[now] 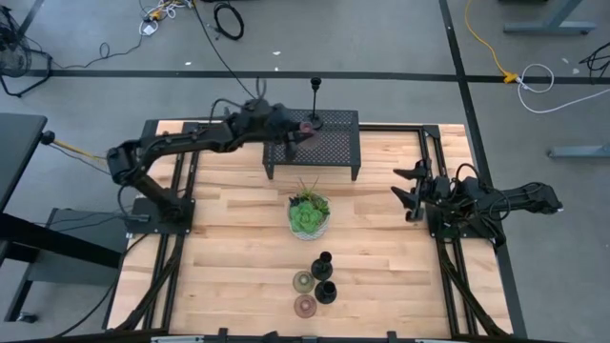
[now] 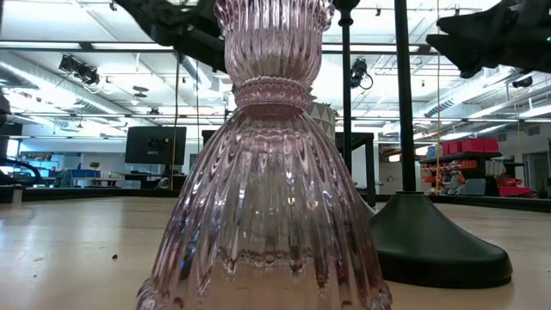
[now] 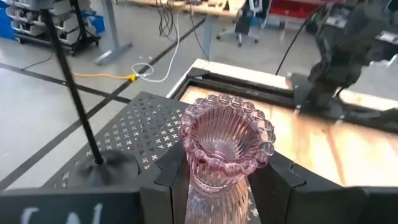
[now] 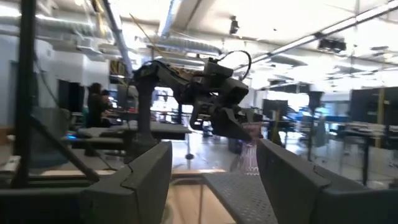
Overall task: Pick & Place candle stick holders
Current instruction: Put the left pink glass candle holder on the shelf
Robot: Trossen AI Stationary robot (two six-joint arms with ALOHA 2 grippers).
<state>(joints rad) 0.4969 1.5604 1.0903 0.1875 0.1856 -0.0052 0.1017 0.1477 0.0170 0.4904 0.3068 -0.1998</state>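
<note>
My left gripper point(image 1: 301, 129) reaches over the black mesh rack point(image 1: 334, 143) at the table's far side, shut on a pink ribbed glass candle holder point(image 3: 227, 140). This holder also shows in the right wrist view point(image 4: 249, 157). A black candlestick point(image 3: 99, 163) stands on the rack by its round base, just beside the glass. Near the front edge two black candlesticks point(image 1: 325, 278) and two glass holders point(image 1: 304, 293) stand on the table; the pink one point(image 2: 267, 172) fills the low view. My right gripper point(image 1: 410, 189) waits open at the table's right. My left gripper pinches the pink glass holder between its two fingers point(image 3: 169, 180), one on each side of its ribbed body point(image 3: 214, 186) below the beaded flared rim. The fingers come nearly level from the table's left. The holder stands upright over the rack; its foot is hidden.
A green leafy plant in a bowl point(image 1: 310, 214) sits at the table's middle, between the rack and the front group. Black metal rails point(image 1: 429, 143) run along both table sides. Bare wood lies left and right of the plant.
</note>
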